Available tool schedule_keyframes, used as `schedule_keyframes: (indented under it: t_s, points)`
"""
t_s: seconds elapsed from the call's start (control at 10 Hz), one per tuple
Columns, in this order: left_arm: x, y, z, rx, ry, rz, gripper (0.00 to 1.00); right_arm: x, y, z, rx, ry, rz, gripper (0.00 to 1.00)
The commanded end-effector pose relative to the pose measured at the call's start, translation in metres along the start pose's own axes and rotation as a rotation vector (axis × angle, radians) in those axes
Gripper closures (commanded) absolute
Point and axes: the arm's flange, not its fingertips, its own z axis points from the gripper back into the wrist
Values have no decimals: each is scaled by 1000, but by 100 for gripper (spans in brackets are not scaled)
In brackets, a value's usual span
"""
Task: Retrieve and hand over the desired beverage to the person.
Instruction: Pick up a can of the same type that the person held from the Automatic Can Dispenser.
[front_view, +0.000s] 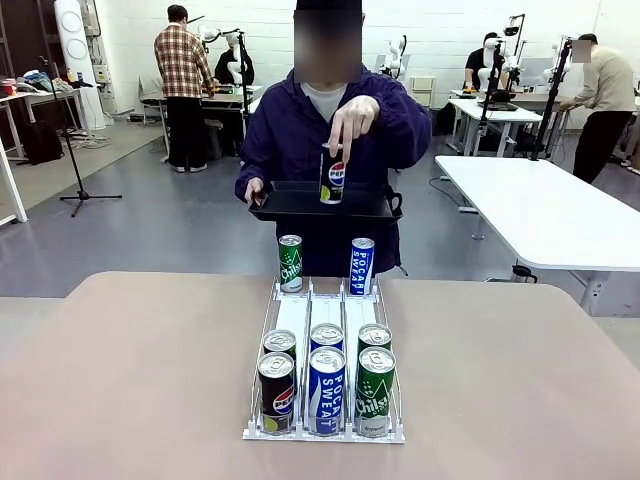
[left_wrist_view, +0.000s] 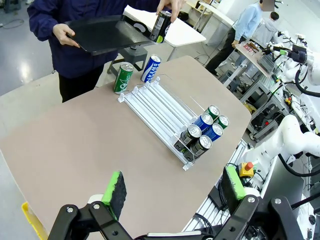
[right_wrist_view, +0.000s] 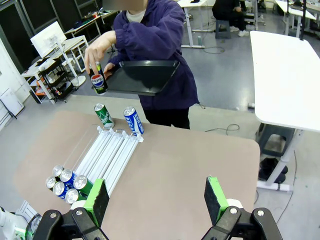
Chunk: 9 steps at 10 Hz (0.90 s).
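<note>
The person (front_view: 300, 130) at the far side had the Pepsi can (front_view: 331, 175) pinched by its top in one hand (front_view: 352, 115), right at the black tray (front_view: 290, 203); couldn't tell if it actually sat on it. The left gripper (left_wrist_view: 174, 185) and right gripper (right_wrist_view: 156, 196) both hung above the table (front_view: 150, 360), spread wide, nothing in them. The rack (front_view: 325, 310) sat mid-table with six cans at its near end.

Two cans (front_view: 290, 263) stand behind the loaded rack (front_view: 300, 312).
</note>
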Motion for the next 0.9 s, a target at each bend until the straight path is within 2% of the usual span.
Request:
schedule_keyframes:
  t_s: [0.0,0.8]
  points:
    - [1,2,2,-10,-18,-21,0,0,0,-1,8,-1,1,0]
    - [1,2,2,-10,-18,-21,0,0,0,-1,8,-1,1,0]
